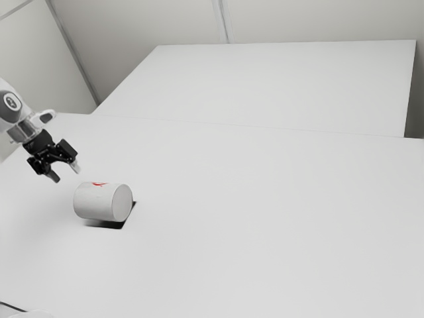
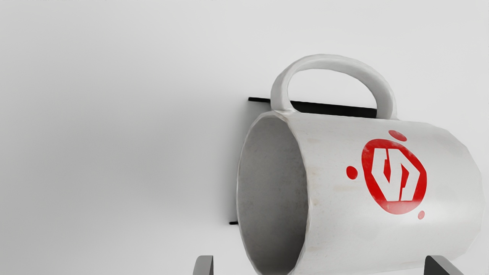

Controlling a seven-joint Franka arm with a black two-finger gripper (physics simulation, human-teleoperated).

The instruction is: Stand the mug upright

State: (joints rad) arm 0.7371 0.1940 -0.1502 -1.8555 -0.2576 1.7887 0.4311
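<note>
In the exterior view, the mug (image 1: 99, 201) lies on its side on the white table (image 1: 265, 232). Its flat bottom faces the exterior view's right. The gripper (image 1: 65, 173) is up above the table, near the mug but not touching it. Its two fingers are wide apart with nothing between them.

In the wrist view, the mug's open mouth (image 2: 273, 191) and its handle (image 2: 324, 62) show well. One finger (image 2: 204, 266) is just past the mouth. The other one lines up with the mug's side, close to the bottom end, so going straight down could bump it. I think the hand should line up first, then go down slowly, and squeeze softly so the round mug doesn't roll. After that, it should lift a little, tip the mouth up and put the bottom down flat.
</note>
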